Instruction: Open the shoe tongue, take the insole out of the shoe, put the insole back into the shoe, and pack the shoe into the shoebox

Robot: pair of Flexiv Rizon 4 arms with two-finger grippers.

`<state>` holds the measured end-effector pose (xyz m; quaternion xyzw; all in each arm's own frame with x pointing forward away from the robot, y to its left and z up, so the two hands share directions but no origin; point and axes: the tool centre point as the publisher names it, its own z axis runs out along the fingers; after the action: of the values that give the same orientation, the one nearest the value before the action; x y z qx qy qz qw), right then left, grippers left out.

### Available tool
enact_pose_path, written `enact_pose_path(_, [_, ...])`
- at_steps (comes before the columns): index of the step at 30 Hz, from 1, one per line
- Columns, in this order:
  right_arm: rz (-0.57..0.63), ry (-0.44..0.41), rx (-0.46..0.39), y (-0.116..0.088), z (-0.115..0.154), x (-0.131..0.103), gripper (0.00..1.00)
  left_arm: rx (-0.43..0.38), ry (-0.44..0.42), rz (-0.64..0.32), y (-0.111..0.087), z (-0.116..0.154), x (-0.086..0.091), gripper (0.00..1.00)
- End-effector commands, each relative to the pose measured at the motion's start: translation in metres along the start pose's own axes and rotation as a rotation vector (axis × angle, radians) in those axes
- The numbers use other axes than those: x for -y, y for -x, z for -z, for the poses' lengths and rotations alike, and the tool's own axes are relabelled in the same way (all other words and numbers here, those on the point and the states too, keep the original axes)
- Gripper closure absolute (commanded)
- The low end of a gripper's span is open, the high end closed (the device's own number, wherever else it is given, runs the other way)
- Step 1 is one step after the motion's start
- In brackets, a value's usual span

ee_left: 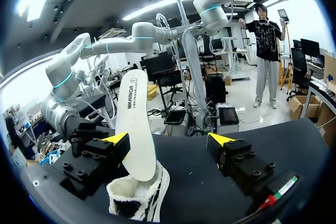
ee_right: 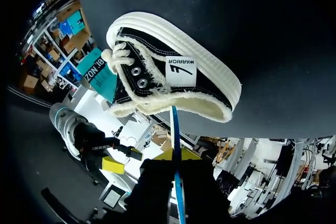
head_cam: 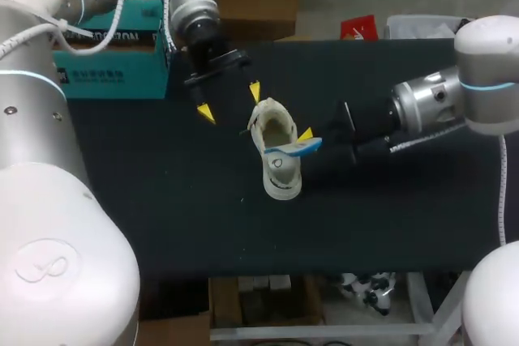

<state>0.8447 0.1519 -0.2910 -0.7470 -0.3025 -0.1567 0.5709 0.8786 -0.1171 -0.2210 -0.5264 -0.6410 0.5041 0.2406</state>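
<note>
R gripper [head_cam: 306,140] clamped on insole [head_cam: 293,149], held just above shoe [head_cam: 281,179]. L gripper [head_cam: 231,101] fingers wide apart, near shoe's toe, holding nothing.

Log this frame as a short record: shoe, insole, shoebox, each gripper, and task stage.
shoe: upright on its sole, mid-table
insole: lower end in the shoe, the rest sticking up out of it
shoebox: far left of the table, apart from the shoe
left gripper: open, holding nothing, just beyond the shoe
right gripper: shut on the insole
stage: insole half in; shoe not yet packed
</note>
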Motion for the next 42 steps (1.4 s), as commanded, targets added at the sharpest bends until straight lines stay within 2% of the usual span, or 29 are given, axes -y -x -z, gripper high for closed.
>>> enact_pose_path(1, [0.003, 0.002, 0.002, 0.0, 0.0, 0.002, 1.0, 0.343, 0.144, -0.001, -0.005, -0.019, 0.012, 0.0])
enact_pose_path(5, [0.014, 0.0, 0.002, 0.0, 0.001, 0.001, 1.0, 0.343, 0.144, -0.001, -0.005, -0.019, 0.012, 0.0])
enact_pose_path(6, [0.014, -0.001, 0.001, 0.0, 0.001, 0.0, 1.0, 0.376, 0.147, 0.013, -0.004, -0.023, 0.015, 0.0])
enact_pose_path(8, [0.013, -0.001, -0.001, 0.001, 0.001, -0.001, 1.0, 0.472, 0.267, 0.025, -0.001, -0.038, 0.018, 0.0])
enact_pose_path(10, [0.01, 0.0, -0.006, 0.001, 0.001, -0.003, 1.0, 0.537, 0.293, 0.008, -0.002, -0.049, 0.024, 0.0])
enact_pose_path(11, [0.007, 0.001, -0.008, 0.002, 0.001, -0.003, 1.0, 0.608, 0.322, 0.009, -0.003, -0.052, 0.026, 0.0])
enact_pose_path(13, [0.002, 0.005, -0.013, 0.001, 0.0, -0.003, 1.0, 0.661, 0.309, -0.017, -0.005, -0.058, 0.031, 0.0])
enact_pose_path(14, [-0.001, 0.009, -0.015, 0.001, 0.0, -0.002, 1.0, 0.707, 0.344, -0.014, -0.005, -0.061, 0.032, 0.0])
enact_pose_path(16, [-0.002, 0.011, -0.017, -0.001, -0.001, -0.002, 1.0, 0.747, 0.341, -0.02, -0.006, -0.065, 0.033, 0.0])
enact_pose_path(17, [-0.005, 0.017, -0.019, -0.001, -0.001, -0.001, 1.0, 0.781, 0.376, -0.016, -0.007, -0.067, 0.033, 0.0])
enact_pose_path(19, [-0.011, 0.025, -0.024, -0.001, -0.002, -0.001, 1.0, 0.821, 0.391, -0.015, -0.009, -0.07, 0.031, 0.0])
enact_pose_path(27, [-0.009, 0.069, -0.07, 0.002, -0.006, 0.001, 1.0, 0.943, 0.48, -0.033, -0.013, -0.081, 0.025, 0.0])
enact_pose_path(31, [-0.004, 0.084, -0.089, 0.002, -0.008, 0.002, 1.0, 1.003, 0.493, -0.055, -0.012, -0.086, 0.024, 0.0])
enact_pose_path(33, [-0.005, 0.084, -0.09, 0.002, -0.009, 0.003, 1.0, 1.039, 0.524, -0.054, -0.008, -0.087, 0.019, 0.0])
enact_pose_path(42, [-0.007, 0.079, -0.1, 0.003, -0.012, 0.004, 1.0, 1.124, 0.536, -0.021, 0.006, -0.083, -0.004, 0.0])
